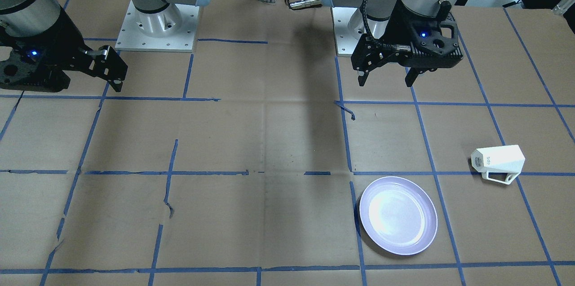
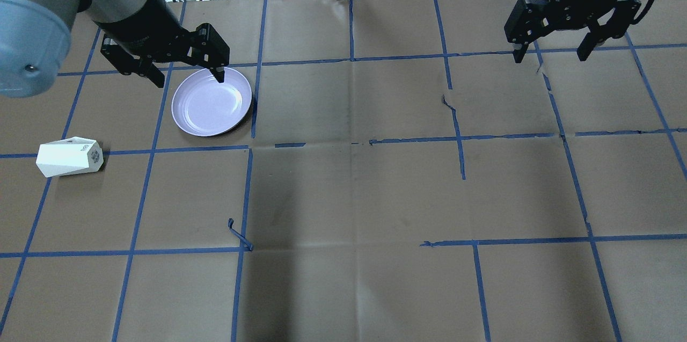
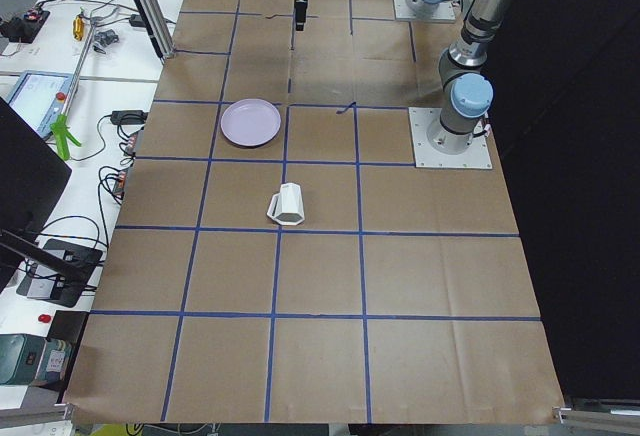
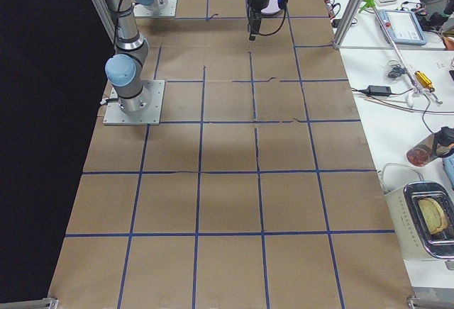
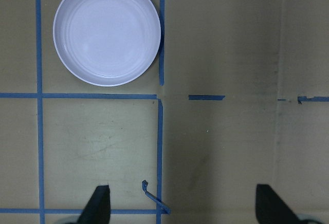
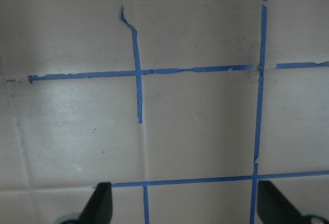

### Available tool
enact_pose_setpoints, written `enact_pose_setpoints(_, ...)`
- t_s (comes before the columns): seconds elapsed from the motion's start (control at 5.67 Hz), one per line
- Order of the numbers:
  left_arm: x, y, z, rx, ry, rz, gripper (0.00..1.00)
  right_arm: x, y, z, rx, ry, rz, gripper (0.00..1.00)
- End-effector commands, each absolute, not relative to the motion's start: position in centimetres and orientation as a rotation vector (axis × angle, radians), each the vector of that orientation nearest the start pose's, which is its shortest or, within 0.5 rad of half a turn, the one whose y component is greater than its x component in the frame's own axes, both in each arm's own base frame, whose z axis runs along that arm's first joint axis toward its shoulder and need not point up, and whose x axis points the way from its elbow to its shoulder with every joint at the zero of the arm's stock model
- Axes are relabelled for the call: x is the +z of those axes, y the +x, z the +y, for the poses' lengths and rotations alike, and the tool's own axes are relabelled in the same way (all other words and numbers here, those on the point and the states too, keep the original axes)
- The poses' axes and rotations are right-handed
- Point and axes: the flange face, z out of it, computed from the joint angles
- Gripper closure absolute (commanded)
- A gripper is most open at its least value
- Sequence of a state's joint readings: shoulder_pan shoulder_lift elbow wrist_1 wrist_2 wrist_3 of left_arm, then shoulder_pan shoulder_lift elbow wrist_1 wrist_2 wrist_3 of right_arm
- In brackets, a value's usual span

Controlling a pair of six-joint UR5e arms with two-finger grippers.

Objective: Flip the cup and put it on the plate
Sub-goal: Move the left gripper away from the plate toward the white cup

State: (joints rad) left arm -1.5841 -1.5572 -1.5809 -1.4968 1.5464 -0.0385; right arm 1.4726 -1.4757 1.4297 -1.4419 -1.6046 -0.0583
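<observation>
The white faceted cup [image 1: 498, 162] lies on its side on the brown paper, its handle toward the operators' side and its wide rim toward the table's left end. It also shows in the overhead view [image 2: 68, 157] and the exterior left view [image 3: 287, 204]. The lavender plate [image 1: 398, 215] sits flat and empty, apart from the cup, and shows overhead [image 2: 211, 101] and in the left wrist view [image 5: 107, 31]. My left gripper [image 1: 386, 81] hangs open and empty high over the table, nearer my base than the plate [image 2: 190, 80]. My right gripper [image 2: 549, 57] is open and empty, far off on the other side.
Blue tape lines grid the brown paper. A loose curl of tape [image 2: 239, 234] sticks up near the middle. The arm bases [image 1: 157, 21] stand at the robot's edge. A side bench with a toaster [image 4: 425, 217] and cables runs along the operators' side.
</observation>
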Motion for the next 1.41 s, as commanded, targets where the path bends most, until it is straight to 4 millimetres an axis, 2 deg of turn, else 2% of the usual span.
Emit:
enact_pose_setpoints(0.0, 49.9, -14.2, -49.1, -0.125, -0.04, 3.164, 0.01, 49.6, 7.8, -53.3, 0.135, 0.061, 3.165, 0.0)
enact_pose_setpoints(0.18, 50.5, -14.2, -48.8, -0.144, -0.037, 3.162, 0.0, 49.6, 7.8, -53.3, 0.135, 0.061, 3.165, 0.0)
enact_pose_setpoints(0.35, 50.2, -14.1, -48.7, -0.135, -0.037, 3.161, 0.01, 49.6, 7.8, -53.3, 0.135, 0.061, 3.165, 0.0)
enact_pose_setpoints(0.53, 50.5, -11.4, -49.6, -0.146, -0.047, 3.16, 0.01, 49.6, 7.8, -53.3, 0.135, 0.061, 3.165, 0.0)
enact_pose_setpoints(0.71, 50.8, -4.9, -50.8, -0.16, -0.091, 3.159, 0.0, 49.6, 7.8, -53.3, 0.135, 0.061, 3.165, 0.0)
enact_pose_setpoints(0.88, 50.8, 2.5, -51.3, -0.165, 0.016, 3.141, 0.0, 49.6, 7.8, -53.3, 0.135, 0.061, 3.165, 0.0)
enact_pose_setpoints(1.24, 48.4, 18.1, -52.6, -0.102, 0.184, 3.134, 0.0, 49.6, 7.8, -53.3, 0.135, 0.061, 3.165, 0.0)
